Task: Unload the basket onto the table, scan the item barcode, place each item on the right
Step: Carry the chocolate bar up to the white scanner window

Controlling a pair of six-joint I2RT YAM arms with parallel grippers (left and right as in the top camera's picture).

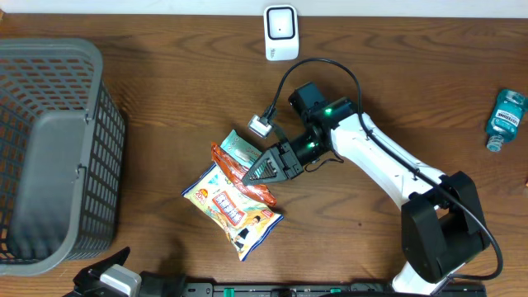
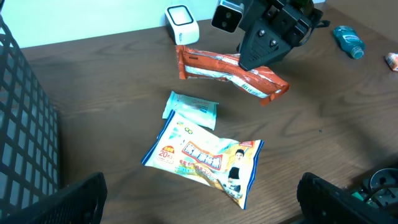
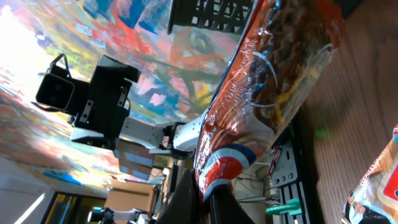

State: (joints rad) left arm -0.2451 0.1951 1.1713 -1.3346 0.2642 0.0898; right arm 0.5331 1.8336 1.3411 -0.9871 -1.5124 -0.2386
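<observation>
The right gripper [image 1: 262,171] is clenched on the orange-red crinkly foil snack packet [image 2: 231,73]. The left wrist view shows the packet hanging clear of the brown wooden worktop [image 1: 412,74], pinched near the middle. From overhead, its long axis runs from 10 o'clock to 4 o'clock. The small white rounded-box scanner [image 1: 281,33] stands well apart at about 12 o'clock from the gripper, by the worktop's far edge. That is the relation that counts: the packet likely has to travel toward 12 o'clock and turn a printed face to the scanner's window. Where the barcode sits cannot be told. The right arm is plainly the nearer one. The left gripper [image 1: 106,279] sits down at 7 o'clock, released wide and holding nothing. Near the lifted packet, flat on the worktop, lie a glossy yellow-and-blue soft film pouch [image 1: 233,210] and a small pale-teal sachet [image 1: 239,146]. The grey plastic mesh basket [image 1: 103,157] stands at 9 o'clock.
</observation>
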